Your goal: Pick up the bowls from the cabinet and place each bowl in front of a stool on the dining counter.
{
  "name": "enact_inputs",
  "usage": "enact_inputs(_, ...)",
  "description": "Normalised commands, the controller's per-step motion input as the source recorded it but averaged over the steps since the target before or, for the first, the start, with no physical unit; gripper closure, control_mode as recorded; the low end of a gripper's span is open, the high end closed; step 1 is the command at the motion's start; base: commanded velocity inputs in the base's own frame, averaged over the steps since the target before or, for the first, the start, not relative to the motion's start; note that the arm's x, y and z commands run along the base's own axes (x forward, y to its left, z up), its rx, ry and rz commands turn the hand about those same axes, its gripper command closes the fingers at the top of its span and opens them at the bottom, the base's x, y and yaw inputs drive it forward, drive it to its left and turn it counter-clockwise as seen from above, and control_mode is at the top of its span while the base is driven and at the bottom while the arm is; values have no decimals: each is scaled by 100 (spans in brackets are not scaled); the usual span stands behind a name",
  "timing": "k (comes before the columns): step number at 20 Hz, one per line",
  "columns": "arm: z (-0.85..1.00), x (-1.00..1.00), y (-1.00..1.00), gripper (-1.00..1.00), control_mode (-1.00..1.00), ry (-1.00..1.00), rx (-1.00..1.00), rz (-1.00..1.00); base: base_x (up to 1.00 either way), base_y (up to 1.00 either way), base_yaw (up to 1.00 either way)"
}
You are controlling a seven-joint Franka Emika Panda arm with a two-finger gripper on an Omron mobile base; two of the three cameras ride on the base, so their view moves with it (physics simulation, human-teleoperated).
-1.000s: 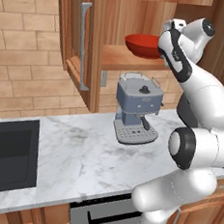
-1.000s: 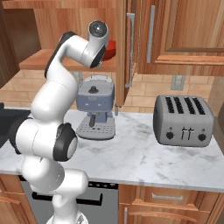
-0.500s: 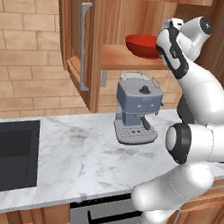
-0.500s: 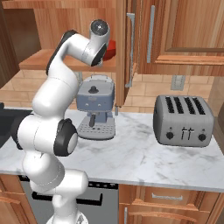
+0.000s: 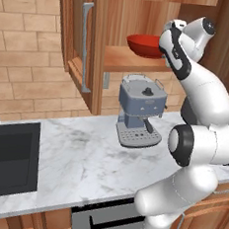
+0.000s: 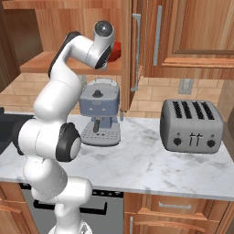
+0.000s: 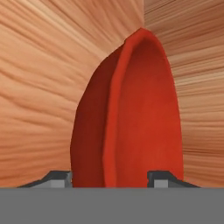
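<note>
Currently the wide, shallow, glossy red bowl (image 5: 145, 44) sits on the wooden shelf (image 5: 134, 63) of the reddish-brown wall cabinet (image 5: 96, 45), whose door with its long silver bar handle (image 5: 85, 47) stands swung out to the left. In the left base view the two-finger gripper (image 5: 165, 48) is at the bowl's right-hand rim, at shelf height, above the grey-blue espresso machine (image 5: 139, 110) on the marble worktop (image 5: 82, 158).

Governing relation: the bowl lies straight ahead of the gripper, and its rim passes between the two fingers. In the hand view the red bowl (image 7: 131, 113) appears edge-on because the hand is rolled; the rim line runs up the middle of the picture, with the outer wall on one side and the hollow on the other. One dark fingertip (image 7: 59, 177) stands outside the wall and the other inside the hollow, so the jaws straddle the rim across its thickness.

Gripper state: the fingers stand partly apart on either side of the rim. Whether the pads already press on the wall cannot be told from these pictures, so a secure hold is not confirmed.

Judgement: the coming move depends on the rim staying centred between the fingers while they clamp. Withdrawal should then run toward the near side, clear of the cabinet door edge and above the espresso machine.

In the right base view a red sliver of the bowl (image 6: 116, 51) shows beside the wrist, with a silver four-slot toaster (image 6: 191, 125) well apart on the right.
</note>
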Motion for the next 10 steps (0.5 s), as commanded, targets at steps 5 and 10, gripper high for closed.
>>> enact_inputs(5, -9, 7, 2, 100, -100, 0, 0, 0, 0, 0, 0)
enact_inputs(10, -6, 5, 0, 100, -100, 0, 0, 0, 0, 0, 0)
